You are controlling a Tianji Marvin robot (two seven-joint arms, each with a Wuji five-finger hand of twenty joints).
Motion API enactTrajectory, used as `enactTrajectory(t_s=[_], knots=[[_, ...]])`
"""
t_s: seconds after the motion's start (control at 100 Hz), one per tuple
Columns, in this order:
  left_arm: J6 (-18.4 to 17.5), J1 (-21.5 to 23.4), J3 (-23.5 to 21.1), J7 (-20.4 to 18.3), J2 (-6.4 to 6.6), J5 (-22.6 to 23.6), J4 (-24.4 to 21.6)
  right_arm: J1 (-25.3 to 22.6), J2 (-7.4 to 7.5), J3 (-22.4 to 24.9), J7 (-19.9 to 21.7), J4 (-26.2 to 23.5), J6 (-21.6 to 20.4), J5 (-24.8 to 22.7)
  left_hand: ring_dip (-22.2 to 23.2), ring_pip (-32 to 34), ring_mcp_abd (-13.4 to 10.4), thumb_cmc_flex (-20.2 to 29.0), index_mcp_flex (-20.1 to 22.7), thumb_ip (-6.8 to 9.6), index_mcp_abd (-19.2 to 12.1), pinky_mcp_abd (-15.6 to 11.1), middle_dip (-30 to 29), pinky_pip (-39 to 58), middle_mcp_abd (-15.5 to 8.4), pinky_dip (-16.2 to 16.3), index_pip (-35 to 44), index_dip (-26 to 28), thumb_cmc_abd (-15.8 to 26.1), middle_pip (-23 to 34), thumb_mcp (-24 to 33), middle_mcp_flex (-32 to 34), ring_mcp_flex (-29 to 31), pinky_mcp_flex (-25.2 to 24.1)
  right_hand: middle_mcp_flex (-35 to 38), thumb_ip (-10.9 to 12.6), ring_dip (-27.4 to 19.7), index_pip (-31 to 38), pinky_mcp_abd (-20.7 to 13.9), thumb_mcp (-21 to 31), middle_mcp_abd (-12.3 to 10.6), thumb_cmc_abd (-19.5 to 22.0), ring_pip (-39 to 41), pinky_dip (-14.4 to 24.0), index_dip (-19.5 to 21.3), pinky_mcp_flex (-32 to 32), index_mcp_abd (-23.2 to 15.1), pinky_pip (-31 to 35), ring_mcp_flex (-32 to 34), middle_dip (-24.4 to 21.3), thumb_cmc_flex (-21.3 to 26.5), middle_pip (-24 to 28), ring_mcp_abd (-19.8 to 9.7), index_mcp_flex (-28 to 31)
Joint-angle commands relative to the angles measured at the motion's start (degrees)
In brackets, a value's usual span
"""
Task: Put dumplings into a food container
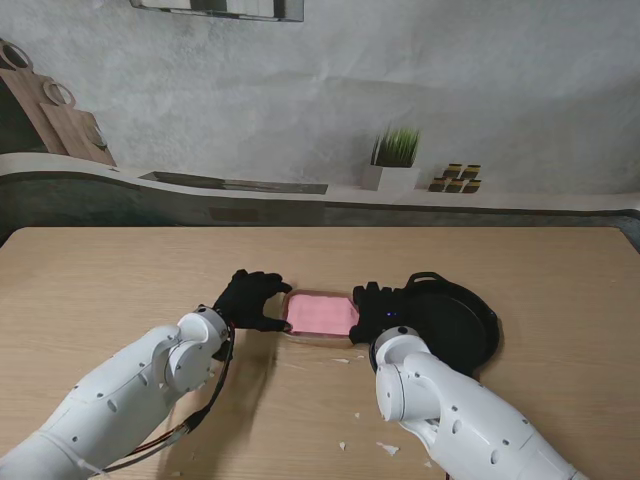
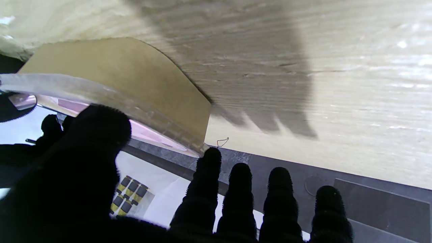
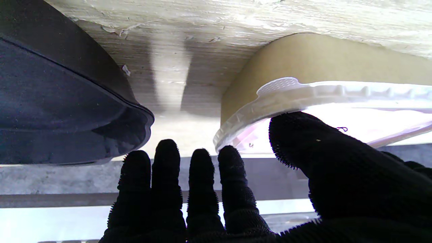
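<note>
Thumbs press the food container [image 1: 322, 316] lid in wrist views; other fingers [image 3: 199, 168] spread, pinching nothing.

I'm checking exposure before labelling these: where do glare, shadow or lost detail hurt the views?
Stand view: even light, soft shadows beside the left hand and right hand. Left wrist view: gloved fingers are a black silhouette, with a hard finger shadow on the table. Right wrist view: the container lid blows out white; the black pan holds detail.
</note>
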Motion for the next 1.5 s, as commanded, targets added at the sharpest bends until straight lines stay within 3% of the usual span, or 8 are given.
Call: enactTrajectory(t_s=[0.0,0.34,0.59,0.95,1.08,1.3,1.4,1.49], knots=[[0.33,1.35,1.29,-2.43,0.38,0.71,1.58,-1.82,-0.15,-0.73,1.95,1.60,-0.68,0.20,-0.67,-1.51,-0.91,5.96,0.57,-0.17,-7.89,1.00,-0.61,-2.04,-1.77,0.86,1.93,0.22,-9.51,-1.31,4.27,-1.72,-1.80,-0.59,-1.13,-0.59,-0.40,1.40,-1.94,-5.28,-0.19,-5.96,-0.49,0.94,-0.11,-1.44,-2.36,-1.32,-2.34,-0.24,0.73,-1.70,-0.22,-0.27],[0.90,1.56,1.42,-2.55,0.57,1.45,1.25,-0.54,0.68,-2.46,4.89,1.88,-0.04,-1.48,-0.31,-1.55,-0.61,9.23,-0.99,1.28,-7.10,1.22,-0.13,-2.17,-0.46,0.79,2.17,0.33,-10.96,-2.18,4.51,-2.02,-1.82,-0.42,-0.86,-0.69,-0.55,1.95,-1.99,-4.20,-1.60,-7.32,-0.78,1.02,-0.07,-1.49,-4.92,-1.59,-2.64,-1.20,1.04,-4.29,-0.87,-2.81],[-0.06,3.98,-3.23,0.65,-0.24,0.37,-1.89,-1.61,0.43,1.06,2.65,0.19,-3.97,-2.22,-0.20,-1.39,-0.22,6.87,-4.09,2.27,-6.61,1.46,-0.34,-1.82,-1.13,1.03,-4.00,-3.26,-2.25,-3.00,-4.04,-2.02,-1.78,0.40,-0.74,-0.92,-0.55,2.25,-2.42,-7.66,-2.16,-3.55,-0.79,0.95,0.56,-1.57,-8.13,-2.20,-3.03,-1.86,-1.78,-6.40,-1.20,-5.84],[0.25,9.08,-10.73,2.07,-1.02,-2.96,-9.88,-5.12,0.03,9.57,-1.87,-3.83,-12.34,-2.17,-0.47,-1.61,-0.13,7.15,-3.54,3.48,-6.65,1.52,-0.45,-1.56,-0.71,1.37,-5.22,-4.07,3.40,-2.89,-10.27,-1.96,-1.87,0.85,-0.04,0.59,-2.81,-5.17,-1.69,-18.09,-3.18,4.11,-5.10,-0.37,0.52,-2.33,-12.27,-7.92,-5.28,-5.14,-5.51,-16.25,-2.50,-7.00],[-0.82,14.42,-15.66,2.92,-1.74,-8.22,-16.18,-9.43,-0.30,15.05,-4.52,-6.47,-19.47,1.08,-3.53,-6.25,-1.20,7.93,-4.11,4.28,-5.52,0.15,-3.17,-1.96,-0.14,0.67,-6.07,-4.49,7.18,-5.15,-13.81,-2.27,-2.43,1.60,0.10,0.98,-5.98,-4.35,-0.49,-18.06,-3.58,5.74,-11.71,-1.37,1.21,-2.57,-10.66,-12.83,-5.35,-5.75,-6.38,-18.54,-3.17,-6.77],[-3.73,26.57,-22.98,2.24,-1.65,-13.49,-27.59,-19.89,-1.61,24.22,-4.76,-14.28,-29.24,17.73,-5.88,-9.23,-1.46,10.25,-3.20,5.37,-3.97,-0.81,-6.94,-4.40,1.16,-4.89,-6.87,-4.96,10.27,-5.48,-20.38,-2.15,-2.98,2.76,0.43,0.43,-12.64,-3.47,0.79,-13.04,-4.43,9.77,-26.21,-5.38,-4.10,-0.83,-9.32,-33.90,-4.92,-7.36,-8.82,-23.36,-6.14,-6.85],[-3.85,31.12,-24.62,3.33,-1.85,-14.34,-30.61,-24.20,-1.65,26.98,-3.57,-17.42,-31.83,22.24,-5.64,-8.47,-0.76,10.72,-2.33,5.41,-3.80,-0.18,-6.50,-3.68,1.08,-4.74,-6.39,-4.72,10.50,-4.09,-21.02,-1.83,-2.85,2.93,0.42,0.32,-13.03,-3.53,1.18,-12.04,-4.53,11.28,-27.29,-4.22,-4.55,1.27,-10.03,-39.14,-4.12,-6.56,-9.68,-21.95,-6.64,-6.57],[-3.72,34.31,-25.44,4.50,-2.06,-14.99,-32.46,-27.49,-1.63,28.53,-3.44,-19.12,-34.41,23.88,-5.06,-7.04,-0.03,11.43,-1.58,5.55,-3.52,0.65,-5.72,-3.06,1.31,-4.44,-5.77,-4.34,10.14,-2.37,-21.59,-1.57,-2.53,2.86,0.44,0.01,-13.18,-4.00,1.83,-11.24,-5.18,11.43,-28.22,0.21,-4.55,3.43,-11.06,-43.93,-2.43,-5.60,-10.05,-18.91,-7.07,-4.74]])
